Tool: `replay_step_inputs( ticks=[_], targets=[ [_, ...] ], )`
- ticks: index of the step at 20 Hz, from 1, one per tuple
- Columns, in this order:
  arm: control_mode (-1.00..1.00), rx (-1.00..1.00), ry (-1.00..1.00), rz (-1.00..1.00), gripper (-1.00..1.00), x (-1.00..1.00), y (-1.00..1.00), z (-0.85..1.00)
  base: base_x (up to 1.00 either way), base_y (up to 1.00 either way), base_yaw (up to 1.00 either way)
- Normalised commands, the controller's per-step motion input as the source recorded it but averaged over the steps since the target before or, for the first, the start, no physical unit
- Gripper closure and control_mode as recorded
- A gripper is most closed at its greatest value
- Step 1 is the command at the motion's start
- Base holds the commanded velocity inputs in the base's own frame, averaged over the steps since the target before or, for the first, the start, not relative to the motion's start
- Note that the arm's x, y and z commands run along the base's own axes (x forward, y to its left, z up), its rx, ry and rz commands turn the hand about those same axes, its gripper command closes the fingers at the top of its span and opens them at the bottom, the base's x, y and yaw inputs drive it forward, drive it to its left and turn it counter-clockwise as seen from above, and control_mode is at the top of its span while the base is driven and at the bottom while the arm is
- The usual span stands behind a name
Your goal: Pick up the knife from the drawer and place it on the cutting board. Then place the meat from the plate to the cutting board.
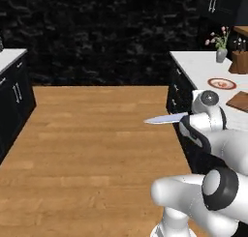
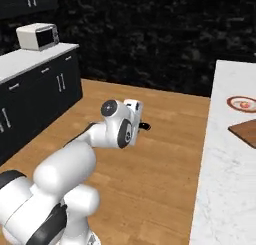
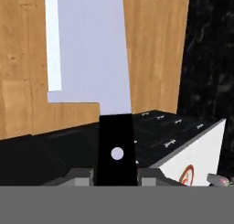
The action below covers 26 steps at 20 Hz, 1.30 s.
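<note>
My gripper [image 3: 116,178] is shut on the black handle of the knife [image 3: 91,49], held in the air over the wooden floor, left of the white counter. The silver blade [image 1: 163,119] sticks out level to the left of the hand. In the right base view the handle's end [image 2: 144,126] pokes out from behind the hand. The plate [image 2: 242,103] lies on the counter with the small orange meat [image 2: 244,104] on it. Just nearer lies the brown cutting board [image 2: 245,132], also seen at the frame's right edge [image 1: 239,101]. The drawer fronts are in view under the white counter.
The white counter [image 1: 193,66] rests on black cabinets [image 3: 160,134] with handled fronts. A tan knife block [image 1: 240,62] and a vase of flowers [image 1: 221,52] stand at its far end. Across the open floor [image 1: 97,134] runs another counter with a microwave [image 2: 37,36].
</note>
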Motion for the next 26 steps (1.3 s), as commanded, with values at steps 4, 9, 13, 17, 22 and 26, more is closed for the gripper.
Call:
replay_step_inputs(
  ticks=[4,9,13,17,22,26],
  targets=[
    [1.0,0.0,0.0,0.0,1.0,0.0,0.0,0.0,0.21,0.0,-0.98],
    [1.0,0.0,0.0,0.0,1.0,0.0,0.0,0.0,0.05,0.13,-1.0],
    [1.0,0.0,0.0,0.0,1.0,0.0,0.0,0.0,0.0,0.92,-0.62],
    [1.0,0.0,0.0,0.0,1.0,0.0,0.0,0.0,0.18,1.0,-0.3],
    [1.0,0.0,0.0,0.0,1.0,0.0,0.0,0.0,0.81,1.0,-0.4],
    [1.0,0.0,0.0,0.0,1.0,0.0,0.0,0.0,0.68,1.0,-0.46]
  ],
)
